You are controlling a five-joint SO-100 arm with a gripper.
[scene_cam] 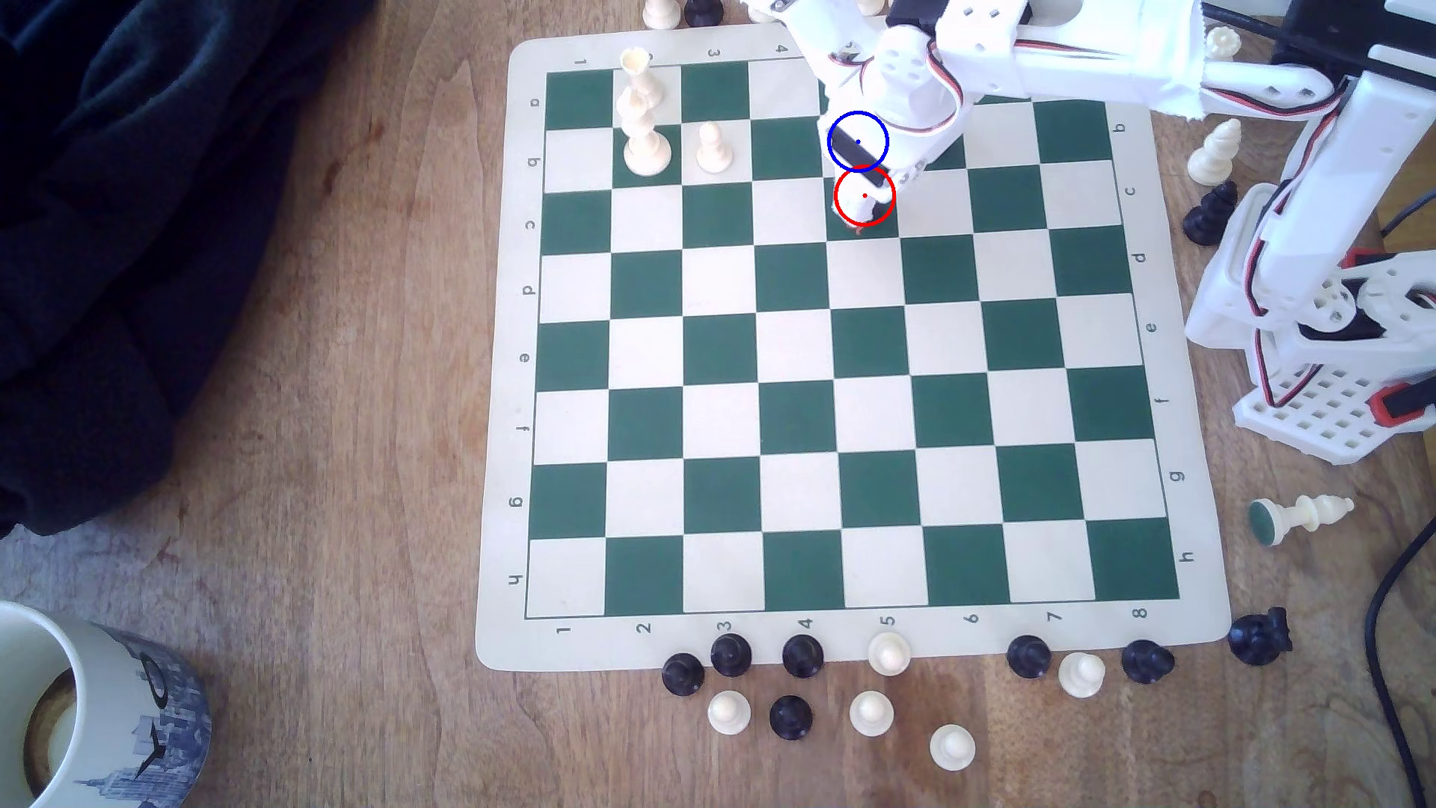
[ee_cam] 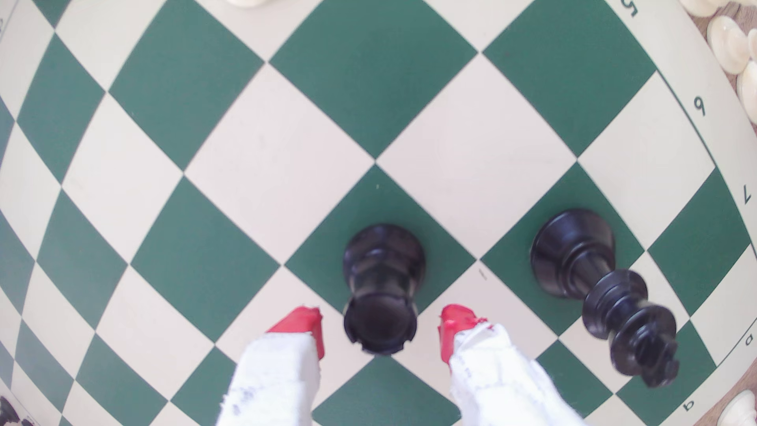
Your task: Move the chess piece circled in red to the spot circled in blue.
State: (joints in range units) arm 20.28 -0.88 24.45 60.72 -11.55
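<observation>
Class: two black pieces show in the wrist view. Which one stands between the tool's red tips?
The stout rook with the flat notched top, on a green square. The tool straddles it, tips apart. The taller knobbed piece stands one green square aside.

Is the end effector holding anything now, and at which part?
Nothing. The end effector is open; its red fingertips flank the black rook's top without touching.

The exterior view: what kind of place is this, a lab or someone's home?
Probably a home tabletop rather than a lab: a wooden table bears a roll-up chess mat, a printed mug and dark bunched cloth, with a small white hobby arm beside the board.
</observation>
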